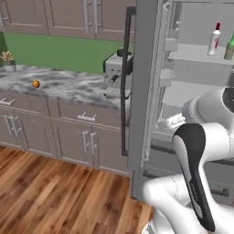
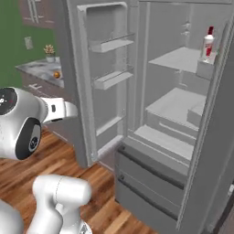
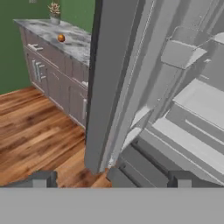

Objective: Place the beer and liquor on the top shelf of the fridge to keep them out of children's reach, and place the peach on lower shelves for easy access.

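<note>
The peach (image 1: 35,84) is what's left for me, I judge: it sits alone on the marbled surface (image 1: 64,87) at the left edge of the left base view, well apart from the fridge (image 2: 183,137). In my hand view it is the small orange dot in the upper left, just below a potted plant (image 3: 54,9) at the far corner of the surface. The liquor (image 1: 214,40) and the beer (image 1: 230,47) stand side by side on the top shelf (image 2: 176,58) at the upper right of the left base view, so that part looks done.

My pincer (image 3: 109,177) is spread wide and holds nothing; its two dark tips show at the bottom of my hand view, pointing low at the foot of the open fridge door (image 3: 107,83), with wooden floor (image 3: 39,127) to the left.

To do this step well I should first clear that door, which stands between me and the peach, along with its long black handle (image 1: 124,87). The fruit looks too far off for my arm as it stands, so the base probably needs to move left along the cabinets (image 1: 68,132). Then I'd come down from above, tips either side of the fruit, and close gently; it's round and may roll away if nudged on one side. The lower shelves (image 2: 176,107), with their boxy fronts, sit at the centre right of the right base view, ready to take it.
</note>
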Motion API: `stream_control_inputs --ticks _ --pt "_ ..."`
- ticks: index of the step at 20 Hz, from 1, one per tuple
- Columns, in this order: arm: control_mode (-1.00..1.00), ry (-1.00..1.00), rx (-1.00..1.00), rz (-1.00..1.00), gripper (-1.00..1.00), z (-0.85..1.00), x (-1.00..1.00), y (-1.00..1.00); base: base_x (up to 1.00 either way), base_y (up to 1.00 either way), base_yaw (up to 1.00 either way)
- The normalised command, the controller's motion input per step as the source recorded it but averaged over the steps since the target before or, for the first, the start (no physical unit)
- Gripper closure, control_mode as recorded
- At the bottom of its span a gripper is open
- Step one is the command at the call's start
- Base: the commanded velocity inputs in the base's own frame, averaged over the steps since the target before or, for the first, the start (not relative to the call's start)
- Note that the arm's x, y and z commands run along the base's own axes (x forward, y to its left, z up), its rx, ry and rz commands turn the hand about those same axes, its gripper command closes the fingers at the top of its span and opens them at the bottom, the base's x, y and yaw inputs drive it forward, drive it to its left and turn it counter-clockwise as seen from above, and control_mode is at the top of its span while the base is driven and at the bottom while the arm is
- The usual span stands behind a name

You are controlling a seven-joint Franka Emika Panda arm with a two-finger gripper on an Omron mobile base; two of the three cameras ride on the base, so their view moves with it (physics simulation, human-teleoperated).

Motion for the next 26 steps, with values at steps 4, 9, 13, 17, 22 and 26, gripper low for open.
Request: stream_control_inputs --ticks 4,9,13,17,22,26 --pt "1.00 0.00 0.00 0.00 -1.00 0.00 0.00 0.00 0.00 0.96 0.47" --pt "1.00 0.00 0.00 0.00 -1.00 0.00 0.00 0.00 0.04 1.00 0.40" --pt "1.00 0.00 0.00 0.00 -1.00 0.00 0.00 0.00 0.34 0.81 0.12" --pt "1.00 0.00 0.00 0.00 -1.00 0.00 0.00 0.00 0.57 0.54 -0.06" --pt "1.00 0.00 0.00 0.00 -1.00 0.00 0.00 0.00 0.62 0.44 -0.22" --pt "1.00 0.00 0.00 0.00 -1.00 0.00 0.00 0.00 0.61 0.39 -0.34"
